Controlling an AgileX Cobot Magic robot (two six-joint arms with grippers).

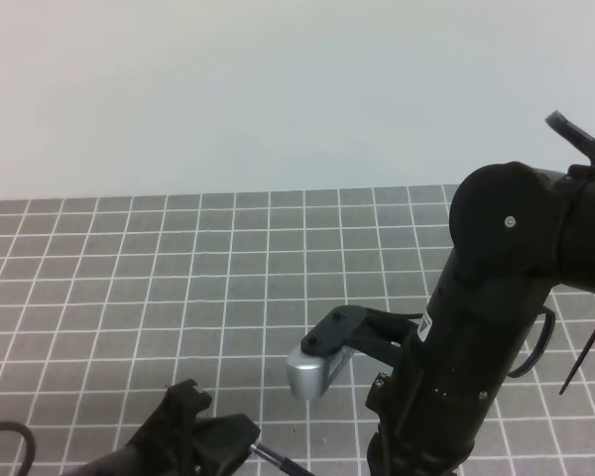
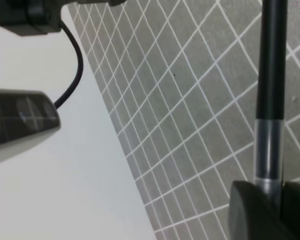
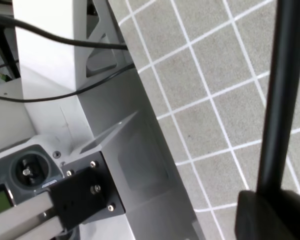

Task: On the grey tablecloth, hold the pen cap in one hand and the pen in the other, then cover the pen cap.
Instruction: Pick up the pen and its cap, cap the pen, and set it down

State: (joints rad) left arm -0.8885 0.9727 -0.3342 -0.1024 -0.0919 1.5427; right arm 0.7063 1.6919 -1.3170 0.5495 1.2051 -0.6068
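Grey tablecloth (image 1: 178,258) with its white grid fills the work surface under both arms. Nearest the bottom edge of the high view, the left gripper (image 1: 213,436) is clamped around a glossy grey section that I take for the pen cap (image 2: 268,150), and a slim black shaft runs straight out of it toward the other arm. The right gripper (image 3: 272,200), hidden below the frame in the high view, shows in its own wrist view closed on the black barrel of the pen (image 3: 285,90), held above the cloth. The bulky right arm (image 1: 496,317) and its silver wrist camera (image 1: 312,372) stand to the right, and the frame's bottom edge cuts off the meeting point, with open cloth and a pale wall (image 1: 278,89) beyond. Pen and cap look in line and perhaps already joined, though I cannot tell whether the cap is pushed fully home. To finish well, both grips should hold firm while the hands close along the pen's own axis, slowly and without twisting. Any sideways offset would bend the slim barrel or lever it out of the jaws. Only one hand should let go once it is seated.
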